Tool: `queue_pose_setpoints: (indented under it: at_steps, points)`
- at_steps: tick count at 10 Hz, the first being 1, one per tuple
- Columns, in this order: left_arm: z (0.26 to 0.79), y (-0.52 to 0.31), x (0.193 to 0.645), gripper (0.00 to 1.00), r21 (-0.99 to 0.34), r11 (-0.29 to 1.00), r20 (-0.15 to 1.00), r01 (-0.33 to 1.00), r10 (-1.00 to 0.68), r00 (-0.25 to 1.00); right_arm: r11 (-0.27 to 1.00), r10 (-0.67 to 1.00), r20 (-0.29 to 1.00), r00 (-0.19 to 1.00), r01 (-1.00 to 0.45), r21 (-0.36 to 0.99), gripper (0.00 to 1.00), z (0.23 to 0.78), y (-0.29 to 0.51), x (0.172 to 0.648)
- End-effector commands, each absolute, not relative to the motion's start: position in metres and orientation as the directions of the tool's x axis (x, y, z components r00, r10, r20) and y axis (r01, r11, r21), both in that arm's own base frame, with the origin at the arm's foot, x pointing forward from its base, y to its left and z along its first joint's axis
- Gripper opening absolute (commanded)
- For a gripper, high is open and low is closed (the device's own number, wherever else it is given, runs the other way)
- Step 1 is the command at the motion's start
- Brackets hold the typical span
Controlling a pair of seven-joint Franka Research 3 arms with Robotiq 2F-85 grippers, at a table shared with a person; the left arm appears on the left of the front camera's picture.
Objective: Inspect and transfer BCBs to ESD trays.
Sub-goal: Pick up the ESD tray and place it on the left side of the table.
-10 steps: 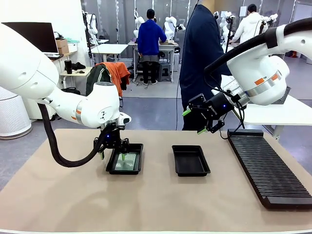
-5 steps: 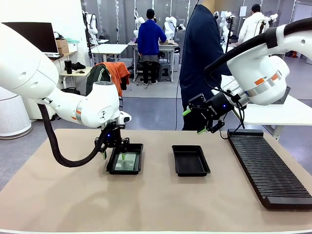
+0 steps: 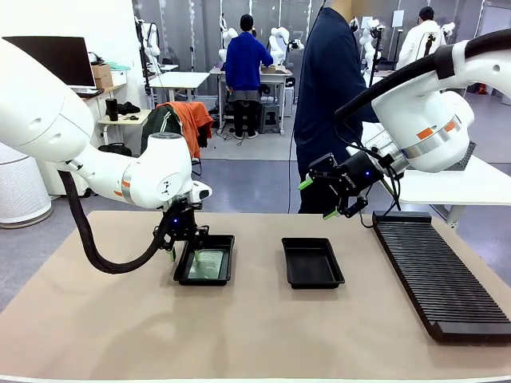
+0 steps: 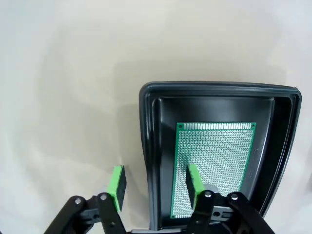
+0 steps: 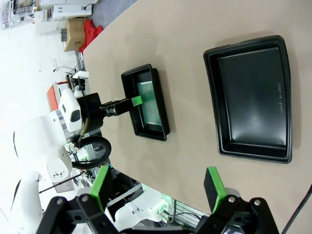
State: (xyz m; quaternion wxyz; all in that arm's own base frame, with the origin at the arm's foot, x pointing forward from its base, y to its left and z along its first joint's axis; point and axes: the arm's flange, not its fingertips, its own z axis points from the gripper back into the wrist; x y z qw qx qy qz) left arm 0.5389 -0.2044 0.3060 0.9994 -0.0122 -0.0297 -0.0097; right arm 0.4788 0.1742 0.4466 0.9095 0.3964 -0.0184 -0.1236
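Green-tipped, spread apart: saw the left claw (image 4: 155,183) astride the wall of a black tray (image 4: 147,141).
Had one finger outside, one inside above the pale green board (image 4: 217,156) lying flat in it. Found the right claw (image 3: 318,199) wide apart, holding nothing, up behind the other tray (image 3: 313,265).

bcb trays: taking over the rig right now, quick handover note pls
Left hand: open, fingers astride the left tray's side wall, one outside, one over the BCB.
Right hand: open, empty, raised behind the right tray.
Done: one BCB lies flat in the left tray.
Left: right tray has no board yet.
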Motion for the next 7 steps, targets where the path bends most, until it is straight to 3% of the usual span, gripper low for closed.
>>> queue_pose_setpoints:
  at_steps: [1, 2, 3, 4, 5, 6, 7]
  points:
    - [0.3030, -0.1995, 0.5364, 0.56, -0.055, 0.998, 0.070, 0.008, -0.004, 0.998, 0.665, -0.259, -0.064, 0.964, 0.226, 0.712, 1.00, 0.4485, 0.1743, 0.4789]
    - [0.3024, -0.1998, 0.5374, 0.50, -0.046, 0.999, 0.067, 0.007, -0.004, 0.998, 0.665, -0.259, -0.064, 0.964, 0.226, 0.712, 1.00, 0.4485, 0.1743, 0.4789]
    - [0.3030, -0.1995, 0.5383, 0.57, -0.042, 0.999, 0.068, 0.005, -0.002, 0.998, 0.665, -0.259, -0.064, 0.964, 0.226, 0.712, 1.00, 0.4485, 0.1743, 0.4789]
    - [0.3039, -0.1997, 0.5389, 0.39, -0.041, 0.999, 0.068, 0.004, -0.001, 0.998, 0.665, -0.259, -0.064, 0.964, 0.226, 0.712, 1.00, 0.4485, 0.1743, 0.4789]
    - [0.3040, -0.1992, 0.5400, 0.46, -0.038, 0.999, 0.069, 0.000, 0.003, 0.998, 0.665, -0.259, -0.064, 0.964, 0.226, 0.712, 1.00, 0.4485, 0.1743, 0.4789]
    - [0.3046, -0.1992, 0.5406, 0.29, -0.042, 0.999, 0.071, 0.000, 0.003, 0.997, 0.665, -0.259, -0.064, 0.964, 0.226, 0.712, 1.00, 0.4485, 0.1743, 0.4789]
    - [0.3043, -0.1990, 0.5409, 0.35, -0.042, 0.999, 0.070, 0.000, 0.003, 0.998, 0.665, -0.259, -0.064, 0.964, 0.226, 0.712, 1.00, 0.4485, 0.1743, 0.4789]
